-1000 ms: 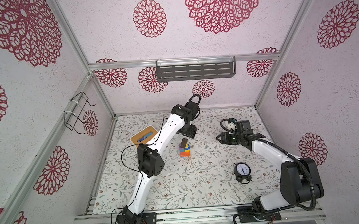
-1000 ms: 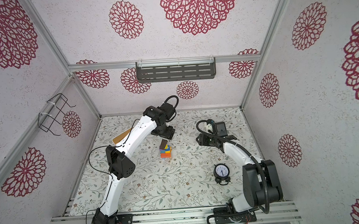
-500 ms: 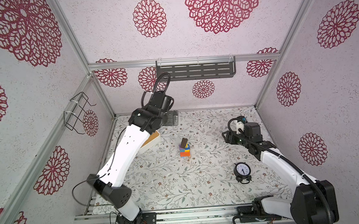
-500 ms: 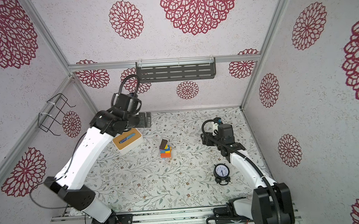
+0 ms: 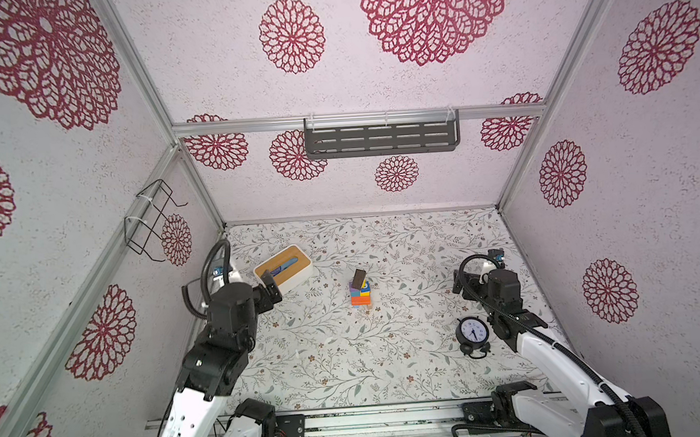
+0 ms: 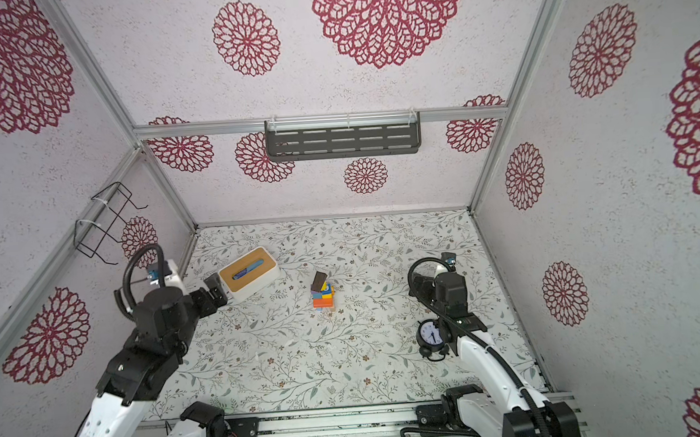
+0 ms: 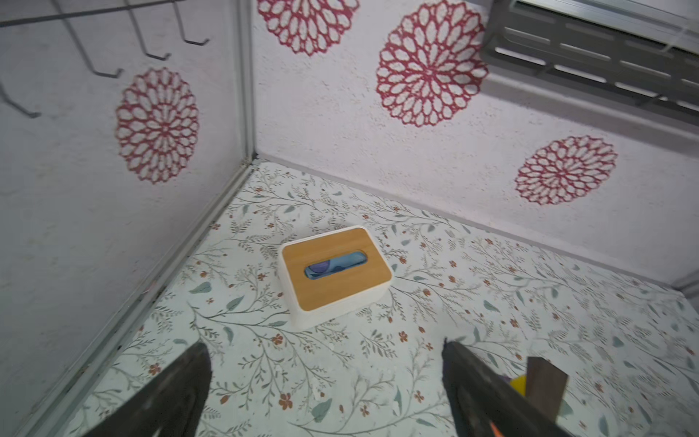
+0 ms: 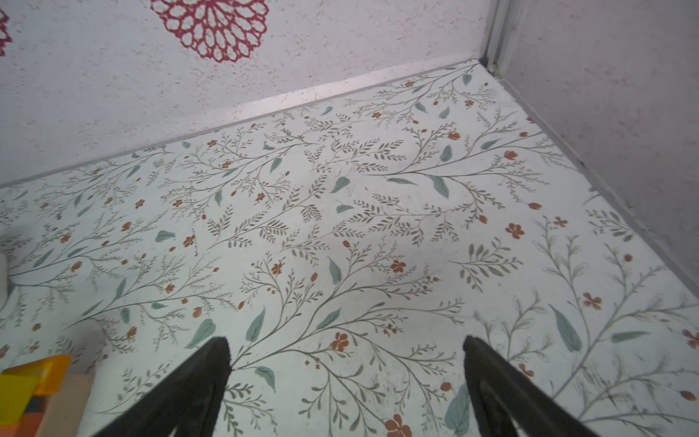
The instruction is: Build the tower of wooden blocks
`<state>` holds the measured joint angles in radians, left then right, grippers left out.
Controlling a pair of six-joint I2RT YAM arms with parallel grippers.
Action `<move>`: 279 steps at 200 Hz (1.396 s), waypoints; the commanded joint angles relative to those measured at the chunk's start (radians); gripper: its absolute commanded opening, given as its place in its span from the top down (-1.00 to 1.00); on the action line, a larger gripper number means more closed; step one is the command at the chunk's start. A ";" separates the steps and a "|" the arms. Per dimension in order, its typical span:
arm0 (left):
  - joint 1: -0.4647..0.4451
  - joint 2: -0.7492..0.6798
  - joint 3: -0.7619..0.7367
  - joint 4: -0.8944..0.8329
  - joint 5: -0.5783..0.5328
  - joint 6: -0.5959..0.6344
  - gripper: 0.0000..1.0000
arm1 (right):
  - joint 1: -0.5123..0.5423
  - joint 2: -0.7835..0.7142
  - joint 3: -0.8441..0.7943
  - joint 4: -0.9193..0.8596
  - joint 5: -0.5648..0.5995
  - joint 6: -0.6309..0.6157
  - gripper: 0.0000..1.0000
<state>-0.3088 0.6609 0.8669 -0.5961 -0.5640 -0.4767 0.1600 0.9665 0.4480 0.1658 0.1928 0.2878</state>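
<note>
Both hands (image 7: pixel 323 342) (image 8: pixel 345 338) wide open, empty

A lab robot cell, not a lived-in room: aluminium frame posts (image 5: pixel 198 183) hold wallpapered panels with red flower medallions around a table (image 5: pixel 349 365) papered in leafy print. Behind the table hangs a grey slotted shelf (image 5: pixel 381 139); at the table's front edge a metal rail (image 5: pixel 373 424) carries the left arm (image 5: pixel 222 344) and right arm (image 5: pixel 557 361).

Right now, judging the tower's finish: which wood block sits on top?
The dark brown wooden bar, the only dark piece, above the yellow, blue and orange blocks.
</note>
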 commanded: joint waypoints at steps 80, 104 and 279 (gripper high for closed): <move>0.108 0.028 -0.240 0.289 -0.306 0.129 -0.95 | -0.007 -0.193 -0.336 0.523 0.201 -0.138 -0.98; 0.170 0.056 -0.345 0.511 -0.235 0.159 -0.95 | -0.007 -0.159 -0.334 0.544 0.234 -0.159 -0.98; 0.300 0.609 -0.536 1.301 0.005 0.196 -0.95 | -0.025 0.642 -0.390 1.506 0.177 -0.353 -0.98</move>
<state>-0.0200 1.2900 0.3351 0.6334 -0.6468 -0.3130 0.1360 1.5650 0.0128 1.4864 0.4179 -0.0120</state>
